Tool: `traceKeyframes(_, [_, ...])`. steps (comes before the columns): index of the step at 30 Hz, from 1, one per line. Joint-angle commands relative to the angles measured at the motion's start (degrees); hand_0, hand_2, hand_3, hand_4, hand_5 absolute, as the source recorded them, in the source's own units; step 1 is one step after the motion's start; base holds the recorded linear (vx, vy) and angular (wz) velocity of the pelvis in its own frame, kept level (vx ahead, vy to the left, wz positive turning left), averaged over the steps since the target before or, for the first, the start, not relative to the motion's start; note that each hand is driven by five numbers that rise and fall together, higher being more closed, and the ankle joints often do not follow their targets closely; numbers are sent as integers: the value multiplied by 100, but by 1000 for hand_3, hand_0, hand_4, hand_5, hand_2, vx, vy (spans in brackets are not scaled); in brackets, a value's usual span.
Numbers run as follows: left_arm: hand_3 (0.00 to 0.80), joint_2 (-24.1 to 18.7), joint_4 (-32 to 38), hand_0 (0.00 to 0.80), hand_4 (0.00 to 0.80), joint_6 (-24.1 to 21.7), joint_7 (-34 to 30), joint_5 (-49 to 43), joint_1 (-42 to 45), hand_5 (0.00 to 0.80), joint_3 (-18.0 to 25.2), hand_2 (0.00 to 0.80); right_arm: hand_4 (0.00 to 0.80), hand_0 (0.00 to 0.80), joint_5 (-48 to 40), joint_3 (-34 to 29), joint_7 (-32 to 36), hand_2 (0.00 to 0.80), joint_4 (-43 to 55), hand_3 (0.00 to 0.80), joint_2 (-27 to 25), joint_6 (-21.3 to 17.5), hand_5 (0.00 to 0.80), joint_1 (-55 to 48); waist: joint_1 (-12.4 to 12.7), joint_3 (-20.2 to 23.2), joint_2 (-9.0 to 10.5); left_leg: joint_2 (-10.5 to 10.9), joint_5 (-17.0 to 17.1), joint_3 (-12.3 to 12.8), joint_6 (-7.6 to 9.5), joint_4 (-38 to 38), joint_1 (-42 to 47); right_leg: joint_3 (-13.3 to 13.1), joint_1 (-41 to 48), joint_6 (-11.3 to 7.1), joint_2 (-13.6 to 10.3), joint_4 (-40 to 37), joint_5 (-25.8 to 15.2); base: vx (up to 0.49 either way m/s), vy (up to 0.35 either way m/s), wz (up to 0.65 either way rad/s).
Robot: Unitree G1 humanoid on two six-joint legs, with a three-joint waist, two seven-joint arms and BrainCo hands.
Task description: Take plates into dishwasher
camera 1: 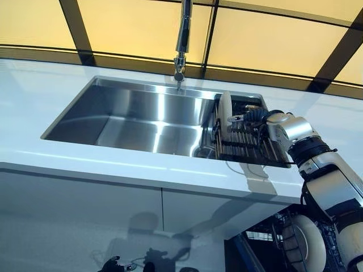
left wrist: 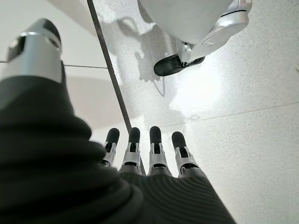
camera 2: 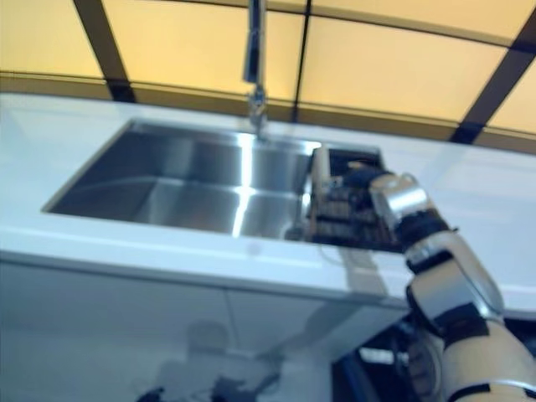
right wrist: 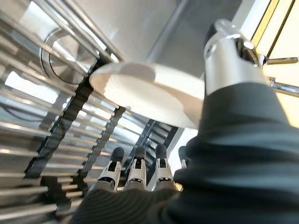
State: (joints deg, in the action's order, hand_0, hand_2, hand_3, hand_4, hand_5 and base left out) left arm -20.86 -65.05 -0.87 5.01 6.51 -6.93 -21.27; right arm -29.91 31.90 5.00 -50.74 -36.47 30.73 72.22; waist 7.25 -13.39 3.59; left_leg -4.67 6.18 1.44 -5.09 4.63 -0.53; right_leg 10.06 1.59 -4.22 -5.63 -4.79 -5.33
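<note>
White worktop (camera 1: 68, 107) runs across the left eye view under amber window panels, with a steel sink (camera 1: 136, 116) let into it and a tap (camera 1: 181, 39) standing over its far rim. At the sink's right end sits a dark drying rack (camera 1: 249, 144), and one white plate (camera 1: 225, 113) stands upright on edge at the rack's left side, kept up by the rack's wires. The right hand (camera 1: 255, 117) reaches in from the right, its fingers lying across the rack just beside the plate; from here I cannot tell whether they touch it. Below the worktop, at the lower right, a dishwasher basket (camera 1: 278, 235) shows with a second plate (camera 1: 309, 241) already standing in it, which suggests the loading is under way.

From the right eye view the layout is the same, and nothing more can be read of the contact.

Floor fills the left wrist view. The left hand (left wrist: 147, 151) hangs low beside the cabinet front, fingers straight and holding nothing, plainly idle.

Seen from the right wrist, the plate hangs close above the rack's bars, its rim lying between the thumb on one side and the row of fingers on the other. The fingers are straight and the thumb stands apart, so the hand is spread to take the rim and has not closed on it. My judgement is that the grasp comes next.
</note>
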Motion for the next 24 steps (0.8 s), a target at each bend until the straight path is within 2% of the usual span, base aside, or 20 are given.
traceKeyframes(1, [0, 17, -310, 0, 0, -89, 38, 166, -372, 0, -181, 0, 0, 0, 36, 52, -23, 0, -30, 0, -249, -134, 0, 472, 141, -172, 183, 56, -57, -176, 43, 37, -44, 98, -97, -76, -139, 373, 119, 0, 0, 0])
traceKeyframes(24, [0, 52, -317, 0, 0, -70, 16, 269, -223, 0, -200, 0, 0, 0, 272, 79, 33, 0, -360, 0, -201, -23, 0, 588, 299, -247, 156, 86, -37, -303, 53, 37, -74, 184, -89, -73, -189, 428, 137, 22, 7, 1])
